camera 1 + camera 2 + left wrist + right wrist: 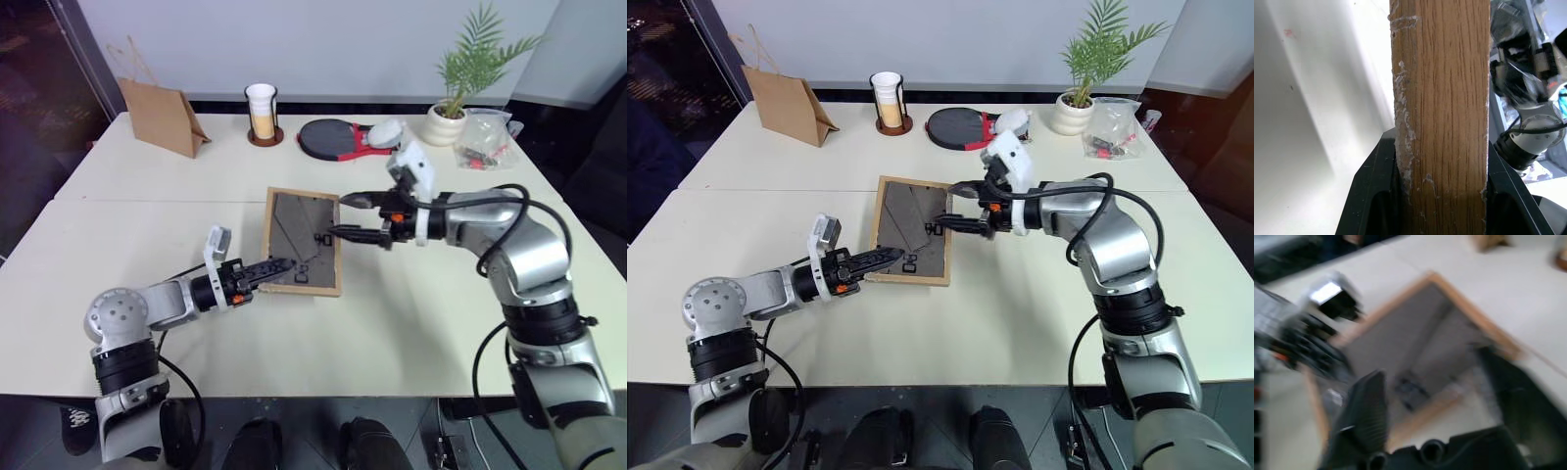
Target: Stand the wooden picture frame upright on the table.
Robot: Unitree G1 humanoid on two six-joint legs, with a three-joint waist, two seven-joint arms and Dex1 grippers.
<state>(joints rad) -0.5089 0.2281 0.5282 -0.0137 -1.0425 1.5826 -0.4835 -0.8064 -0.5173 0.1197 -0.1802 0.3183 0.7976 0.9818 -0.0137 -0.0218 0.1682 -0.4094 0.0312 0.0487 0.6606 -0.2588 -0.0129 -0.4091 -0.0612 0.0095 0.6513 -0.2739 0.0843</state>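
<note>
The wooden picture frame is over the middle of the table, with its dark back panel and fold-out stand facing me. My left gripper is shut on the frame's near left corner. In the left wrist view the light-wood edge sits clamped between the two black fingers. My right gripper is open at the frame's right edge, one finger above and one reaching over the back panel. In the right wrist view the right gripper has its fingers spread in front of the frame.
Along the far edge of the table stand a brown paper bag, a white cup in a dark holder, a black and red paddle, a potted plant and a clear plastic bag. A seam crosses the tabletop.
</note>
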